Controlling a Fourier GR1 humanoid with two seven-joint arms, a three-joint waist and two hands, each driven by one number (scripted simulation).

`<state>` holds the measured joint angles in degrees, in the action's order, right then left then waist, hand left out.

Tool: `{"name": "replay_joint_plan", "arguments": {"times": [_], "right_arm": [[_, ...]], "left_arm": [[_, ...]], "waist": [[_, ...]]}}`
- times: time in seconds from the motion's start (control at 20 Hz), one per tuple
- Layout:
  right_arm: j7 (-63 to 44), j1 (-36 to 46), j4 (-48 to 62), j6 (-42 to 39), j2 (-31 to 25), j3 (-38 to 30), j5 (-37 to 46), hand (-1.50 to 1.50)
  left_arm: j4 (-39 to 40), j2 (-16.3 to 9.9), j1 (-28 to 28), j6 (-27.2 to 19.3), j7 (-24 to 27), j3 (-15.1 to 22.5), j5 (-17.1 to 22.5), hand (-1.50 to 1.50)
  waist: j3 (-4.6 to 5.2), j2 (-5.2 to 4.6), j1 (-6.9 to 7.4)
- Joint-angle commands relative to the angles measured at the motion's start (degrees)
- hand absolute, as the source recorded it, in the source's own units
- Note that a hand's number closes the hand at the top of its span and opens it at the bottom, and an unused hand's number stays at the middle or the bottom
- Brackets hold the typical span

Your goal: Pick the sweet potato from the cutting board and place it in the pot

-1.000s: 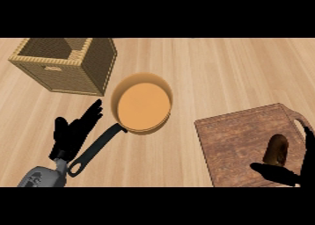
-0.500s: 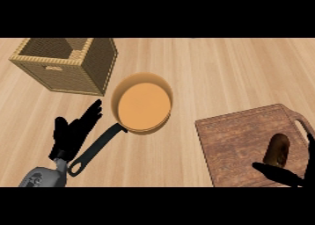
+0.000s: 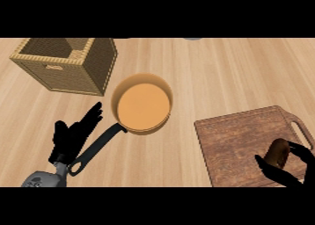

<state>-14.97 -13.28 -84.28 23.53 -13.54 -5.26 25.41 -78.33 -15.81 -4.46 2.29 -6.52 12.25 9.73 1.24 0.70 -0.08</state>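
The brown sweet potato [image 3: 277, 153] lies near the right end of the wooden cutting board [image 3: 238, 145], at the lower right. My right hand [image 3: 299, 172] comes in from the lower right corner and curls round it, thumb on its left and fingers on its right. The pot [image 3: 144, 107] is a shallow orange pan with a black handle [image 3: 98, 147], left of the board. My left hand [image 3: 70, 137] is open, fingers up, just left of that handle.
A wicker basket [image 3: 69, 66] stands at the upper left, close behind the pan. Bare wooden counter [image 3: 238, 74] stretches across the upper right. The board has a handle cut-out [image 3: 302, 132] at its right end.
The right hand's fingers have curled in closer around the sweet potato. The left hand, pan and board have not moved.
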Motion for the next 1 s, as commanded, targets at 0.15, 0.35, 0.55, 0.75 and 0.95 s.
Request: {"name": "replay_joint_plan", "arguments": {"times": [0.15, 0.35, 0.55, 0.75, 0.95], "right_arm": [[7.76, -0.01, 4.31, 1.93, 4.65, -0.25, -3.25, 1.5], [16.56, 1.72, 0.15, -8.26, 5.79, 4.95, -11.49, 1.5], [26.06, 0.53, -4.75, -16.86, 11.04, 11.78, -19.55, 1.5], [34.89, -2.21, -6.92, -15.65, 9.49, 12.88, -15.74, 1.5], [28.08, -8.28, -20.57, -16.01, 7.11, 15.02, -13.85, 1.5]], "left_arm": [[3.92, 1.55, -2.0, -0.04, 1.71, -1.14, -1.58, 0.0], [2.82, 2.4, -1.67, -0.48, 0.8, -0.37, -1.33, 0.0], [3.08, 1.79, -0.35, 0.11, 1.66, -0.63, -1.18, 0.0], [0.77, 2.89, -0.69, -1.18, -0.37, -0.15, -2.34, 0.0], [-0.12, 1.72, 0.38, 0.52, -0.04, -2.33, -2.47, 0.0]], "waist": [[-1.25, -0.71, -0.1], [-1.42, -0.47, 0.46], [-1.51, -0.16, 0.43], [-1.27, -0.54, -0.09], [-1.22, -0.59, -0.2]]}}
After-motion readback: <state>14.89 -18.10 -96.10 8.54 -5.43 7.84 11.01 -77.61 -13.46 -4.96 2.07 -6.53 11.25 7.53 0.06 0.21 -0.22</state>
